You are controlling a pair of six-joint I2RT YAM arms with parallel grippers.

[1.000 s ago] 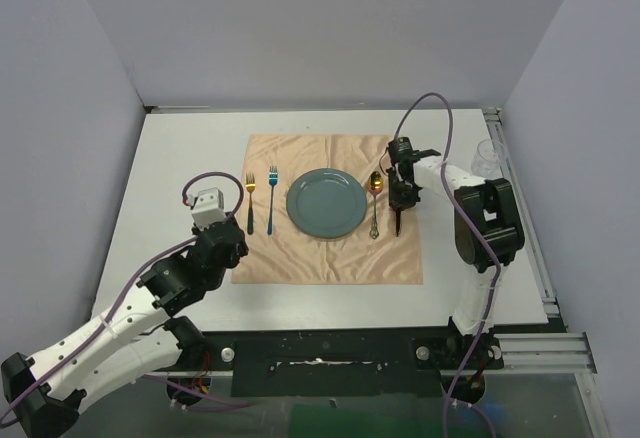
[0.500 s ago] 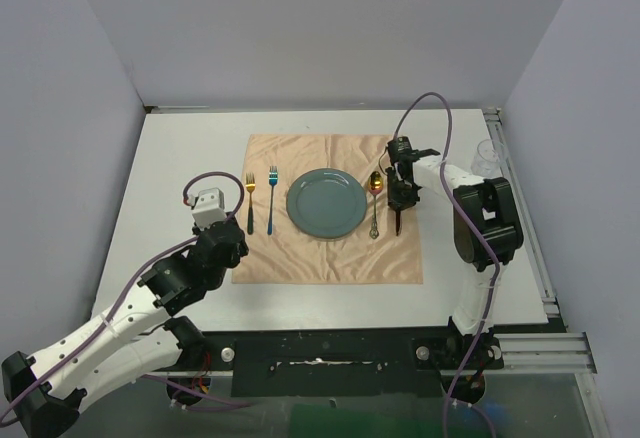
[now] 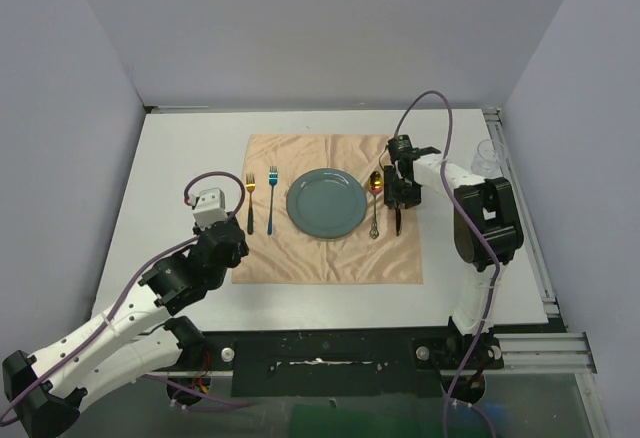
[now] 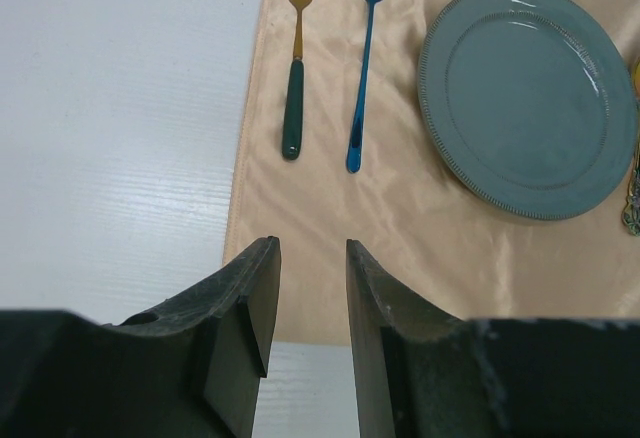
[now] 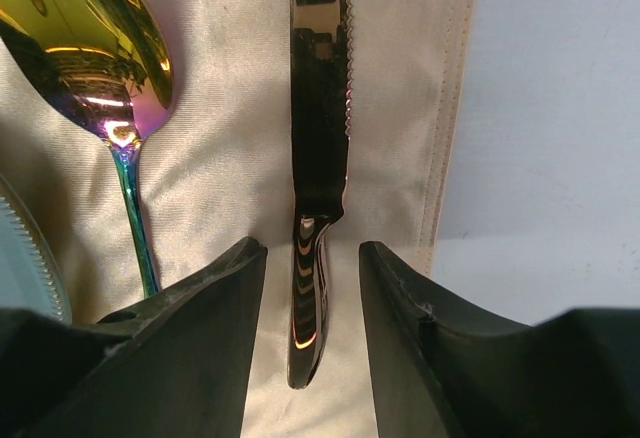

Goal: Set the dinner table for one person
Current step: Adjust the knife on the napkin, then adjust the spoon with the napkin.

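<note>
Right wrist: knife placed, lift-off next

Right end effector (image 5: 310, 258) straddles the knife (image 5: 318, 108), jaws apart, gripping nothing; knife lies on the cloth (image 5: 400, 78) beside the spoon (image 5: 90, 48), white surface (image 5: 560, 108) beyond. Left end effector (image 4: 310, 258) gapes empty. Next, likely: lift straight clear without nudging it

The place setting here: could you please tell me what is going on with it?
The right claw hangs over a dark knife lying on the peach cloth beside the spoon, jaws apart either side of its handle, not gripping. The left claw is open and empty above the cloth's near left corner. The plate, gold fork and blue fork are already laid.
</note>
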